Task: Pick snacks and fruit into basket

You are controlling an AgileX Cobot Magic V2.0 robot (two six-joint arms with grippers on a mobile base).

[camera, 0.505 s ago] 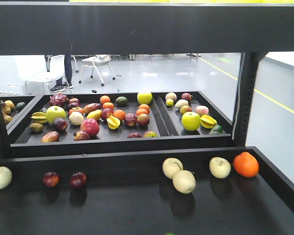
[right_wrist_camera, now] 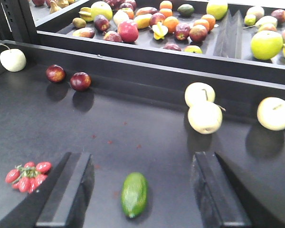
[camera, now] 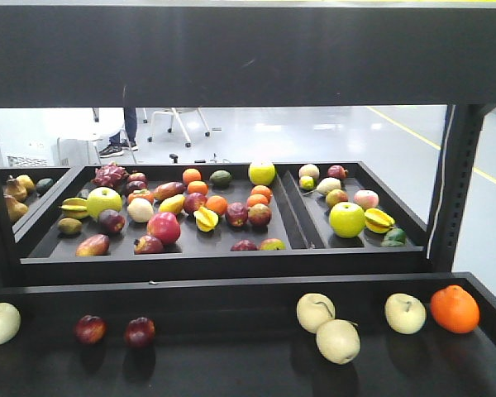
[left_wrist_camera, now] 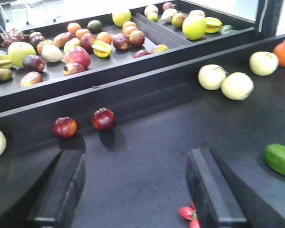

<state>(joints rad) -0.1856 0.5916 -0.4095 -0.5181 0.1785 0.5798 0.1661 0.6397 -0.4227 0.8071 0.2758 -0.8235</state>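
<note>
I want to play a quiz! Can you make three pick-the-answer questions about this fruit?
1. Where is the red fruit cluster? A) front shelf, near the green fruit B) back tray C) on the orange
2. How many dark red round fruits sit on the front shelf? A) one B) two C) five
3. The right tool is: A) shut on a pear B) open, empty C) shut on the orange
1 A, it lies by the green fruit. 2 B, a pair. 3 B, fingers wide apart.
</note>
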